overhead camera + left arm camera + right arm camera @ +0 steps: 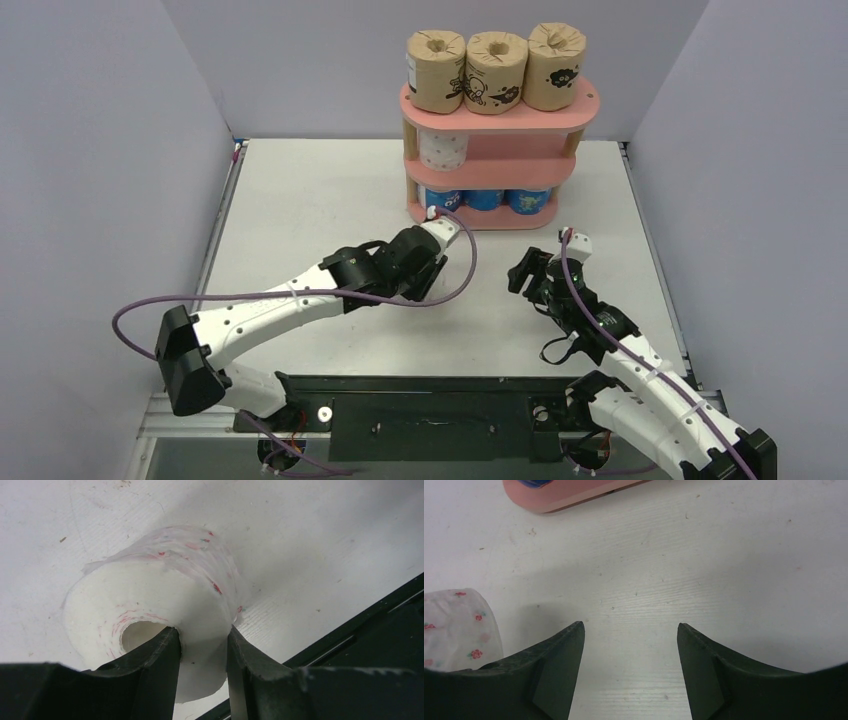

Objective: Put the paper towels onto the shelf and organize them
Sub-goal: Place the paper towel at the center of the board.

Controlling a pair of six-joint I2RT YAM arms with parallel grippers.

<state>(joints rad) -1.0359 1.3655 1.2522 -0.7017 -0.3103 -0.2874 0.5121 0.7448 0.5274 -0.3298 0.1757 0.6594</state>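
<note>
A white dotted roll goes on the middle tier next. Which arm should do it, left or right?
Left. The left claw is shut on a white pink-dotted roll, close in front of the shelf, whose middle tier has room beside one white roll. The right claw is open and empty.

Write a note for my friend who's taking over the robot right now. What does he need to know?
Left gripper: shut on a white dotted roll.
Right gripper: open, empty, over bare table.
Shelf: three brown rolls on top, one white roll at middle left, three blue rolls at bottom.
Done: top and bottom tiers.
To do: fill the middle tier. The flowered roll beside the right fingers may be the held one, can't tell.
</note>
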